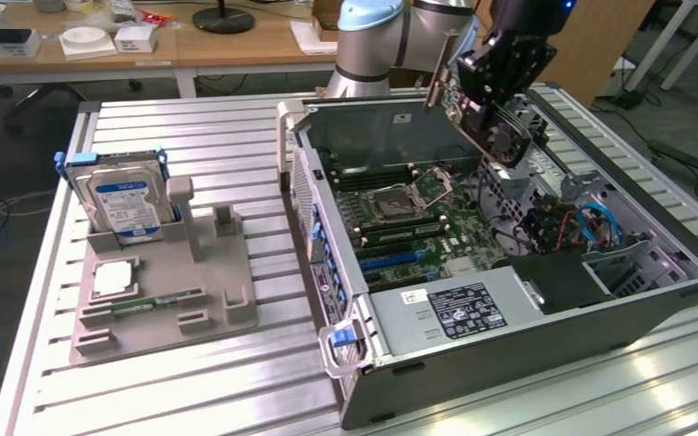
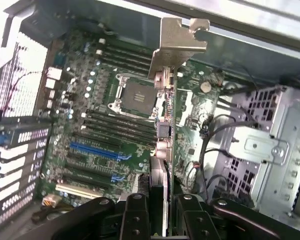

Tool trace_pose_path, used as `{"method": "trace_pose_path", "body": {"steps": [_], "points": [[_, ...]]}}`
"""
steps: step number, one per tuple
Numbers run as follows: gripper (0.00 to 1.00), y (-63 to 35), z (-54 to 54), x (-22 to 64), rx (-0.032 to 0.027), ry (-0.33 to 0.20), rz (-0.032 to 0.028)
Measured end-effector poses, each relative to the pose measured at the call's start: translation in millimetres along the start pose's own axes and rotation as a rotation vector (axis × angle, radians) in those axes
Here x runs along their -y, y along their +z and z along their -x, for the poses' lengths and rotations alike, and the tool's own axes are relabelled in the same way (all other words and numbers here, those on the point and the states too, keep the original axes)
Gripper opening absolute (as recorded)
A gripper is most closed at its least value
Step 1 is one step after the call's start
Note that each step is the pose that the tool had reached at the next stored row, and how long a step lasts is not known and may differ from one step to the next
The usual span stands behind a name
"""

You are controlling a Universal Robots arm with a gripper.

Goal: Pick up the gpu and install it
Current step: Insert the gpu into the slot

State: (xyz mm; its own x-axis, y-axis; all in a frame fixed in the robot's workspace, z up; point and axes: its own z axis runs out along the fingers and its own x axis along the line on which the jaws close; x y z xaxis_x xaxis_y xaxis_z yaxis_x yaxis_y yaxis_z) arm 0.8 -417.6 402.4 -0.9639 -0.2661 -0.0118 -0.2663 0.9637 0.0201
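Observation:
My gripper (image 1: pixel 496 86) hangs over the far side of the open computer case (image 1: pixel 640 300), shut on the gpu (image 1: pixel 498 130). The card is tilted in the air above the motherboard (image 1: pixel 413 213), its pale metal bracket (image 1: pixel 438 77) pointing up and toward the exterior view's left. In the wrist view the gpu (image 2: pixel 162 142) runs edge-on away from my gripper (image 2: pixel 161 220), with the bracket (image 2: pixel 177 47) at its far end and black fingers (image 2: pixel 135 217) on either side. The blue expansion slots (image 2: pixel 97 150) lie on the board below, apart from the card.
A grey fixture tray (image 1: pixel 204 318) on the slatted table holds an upright silver hard drive (image 1: pixel 124 204), a green memory stick (image 1: pixel 161 300) and a square chip (image 1: pixel 113 277). Inside the case are a power supply (image 1: pixel 471 309), drive cage (image 2: pixel 260 150) and loose cables (image 1: pixel 592 222).

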Motion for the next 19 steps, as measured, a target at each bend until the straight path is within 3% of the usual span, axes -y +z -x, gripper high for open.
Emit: {"method": "trace_pose_path", "body": {"steps": [19], "points": [[0.27,8.6,-0.1,0.2,-0.0073,-0.365,0.0043]]}}
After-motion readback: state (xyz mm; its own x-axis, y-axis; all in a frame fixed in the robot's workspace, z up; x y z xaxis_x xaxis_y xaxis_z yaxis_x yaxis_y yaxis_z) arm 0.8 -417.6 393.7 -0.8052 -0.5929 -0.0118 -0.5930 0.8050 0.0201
